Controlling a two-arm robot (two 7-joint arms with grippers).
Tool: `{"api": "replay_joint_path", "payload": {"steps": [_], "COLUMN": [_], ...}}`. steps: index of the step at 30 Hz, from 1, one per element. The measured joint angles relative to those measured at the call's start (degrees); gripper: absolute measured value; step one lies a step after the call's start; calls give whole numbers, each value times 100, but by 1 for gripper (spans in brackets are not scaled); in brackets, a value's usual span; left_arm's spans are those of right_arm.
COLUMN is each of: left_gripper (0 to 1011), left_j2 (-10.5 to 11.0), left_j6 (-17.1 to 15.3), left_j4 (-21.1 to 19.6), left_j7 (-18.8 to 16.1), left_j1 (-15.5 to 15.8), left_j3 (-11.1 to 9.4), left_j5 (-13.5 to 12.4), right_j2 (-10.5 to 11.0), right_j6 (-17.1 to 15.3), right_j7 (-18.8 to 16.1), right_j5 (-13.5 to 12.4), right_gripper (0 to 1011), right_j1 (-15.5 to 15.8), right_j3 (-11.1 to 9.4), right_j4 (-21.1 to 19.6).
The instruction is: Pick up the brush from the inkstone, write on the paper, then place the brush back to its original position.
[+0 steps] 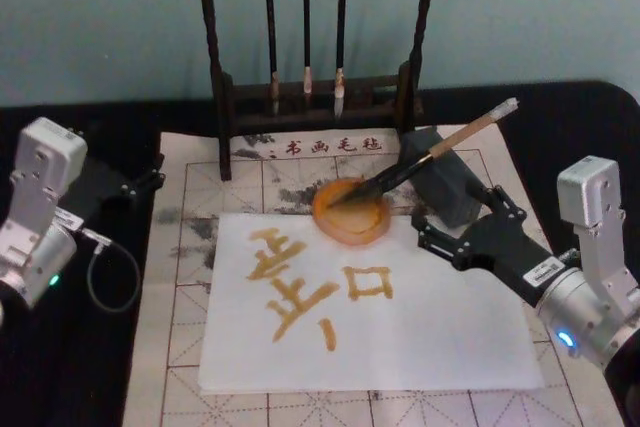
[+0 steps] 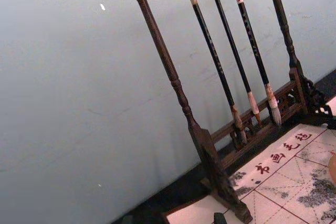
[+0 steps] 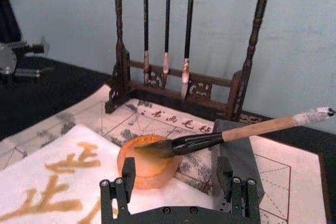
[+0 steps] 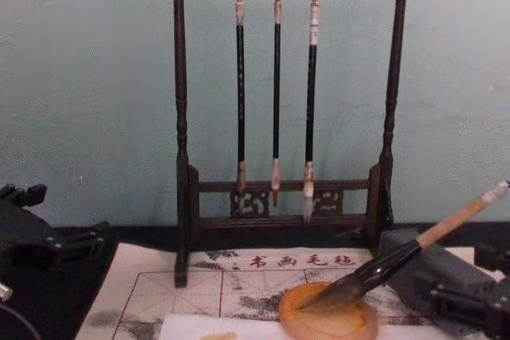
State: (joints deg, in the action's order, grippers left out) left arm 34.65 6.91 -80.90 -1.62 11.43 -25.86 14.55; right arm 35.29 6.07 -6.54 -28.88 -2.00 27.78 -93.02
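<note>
Head view: thick tan-handled brush [image 1: 440, 157] back resting tip-down in round orange glossy inkstone [image 1: 351, 212], handle leaning on grey block [image 1: 447, 185]. White paper sheet [image 1: 440, 337] carries amber strokes. Right gripper [image 1: 440, 238] empty, spread, just beside. Left gripper [image 1: 140, 185] parked; spread unclear. Looks near complete.

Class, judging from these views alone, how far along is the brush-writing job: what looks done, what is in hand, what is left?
Done: the paper carries amber strokes, and the brush lies with its bristles in the inkstone, handle propped on the grey block.
In hand: nothing; the right pincer is open beside the inkstone, the left pincer parked at the mat's edge.
Left: apparently nothing.
</note>
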Motion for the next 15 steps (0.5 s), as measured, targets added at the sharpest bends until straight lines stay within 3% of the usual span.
{"api": "replay_joint_path", "payload": {"steps": [6, 15], "left_gripper": [1001, 1001], "left_j2": [0, 0], "left_j6": [0, 0], "left_j4": [0, 0], "left_j7": [0, 0], "left_j1": [0, 0], "left_j3": [0, 0], "left_j5": [0, 0], "right_j2": [-24, -20], "right_j6": [-146, -140], "right_j7": [-30, -30], "right_j5": [169, 167], "right_gripper": [1000, 1000], "right_j1": [-16, -16], "right_j3": [8, 7], "right_j4": [24, 24]}}
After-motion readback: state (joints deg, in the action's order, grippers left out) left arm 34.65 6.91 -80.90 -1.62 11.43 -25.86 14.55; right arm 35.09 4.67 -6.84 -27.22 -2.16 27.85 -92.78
